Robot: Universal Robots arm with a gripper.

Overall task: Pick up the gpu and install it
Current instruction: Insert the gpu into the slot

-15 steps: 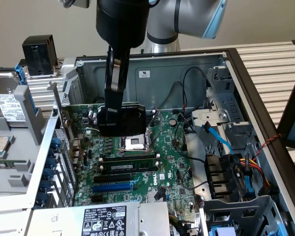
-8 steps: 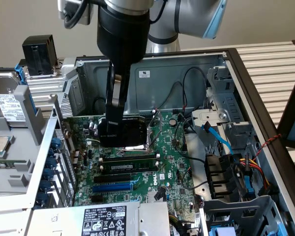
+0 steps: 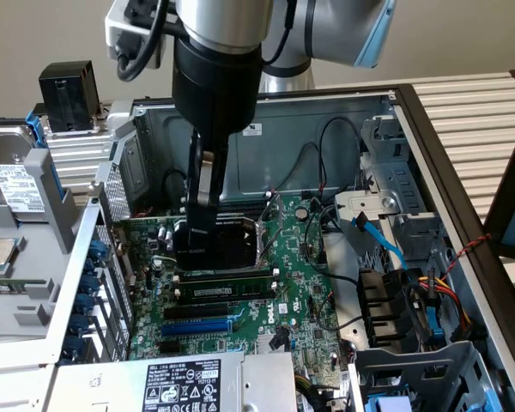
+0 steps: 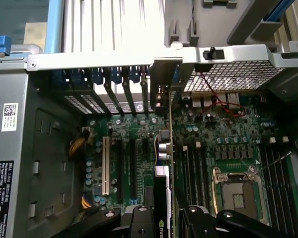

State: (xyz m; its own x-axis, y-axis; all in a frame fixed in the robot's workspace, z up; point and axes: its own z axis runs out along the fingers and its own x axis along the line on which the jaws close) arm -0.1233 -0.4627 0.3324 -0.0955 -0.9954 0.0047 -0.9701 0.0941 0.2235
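Note:
The gpu [image 3: 227, 245] is a small card with a black cooler shroud, and my gripper [image 3: 197, 225] is shut on its top edge. It hangs upright and low over the green motherboard [image 3: 305, 283], just above the black expansion slots [image 3: 219, 296]. Whether its lower edge touches a slot I cannot tell. In the wrist view the gpu [image 4: 163, 191] runs edge-on away from my gripper [image 4: 170, 218], and its silver end bracket [image 4: 165, 82] stands against the rear slot panel [image 4: 109, 59].
The open PC case has side walls [image 3: 429, 163] around the board. The power supply [image 3: 180, 382] lies at the front, with cables and a drive cage [image 3: 412, 296] at the exterior view's right. The bare CPU socket [image 4: 233, 191] is beside the card. A hard drive [image 3: 13, 184] lies outside the case.

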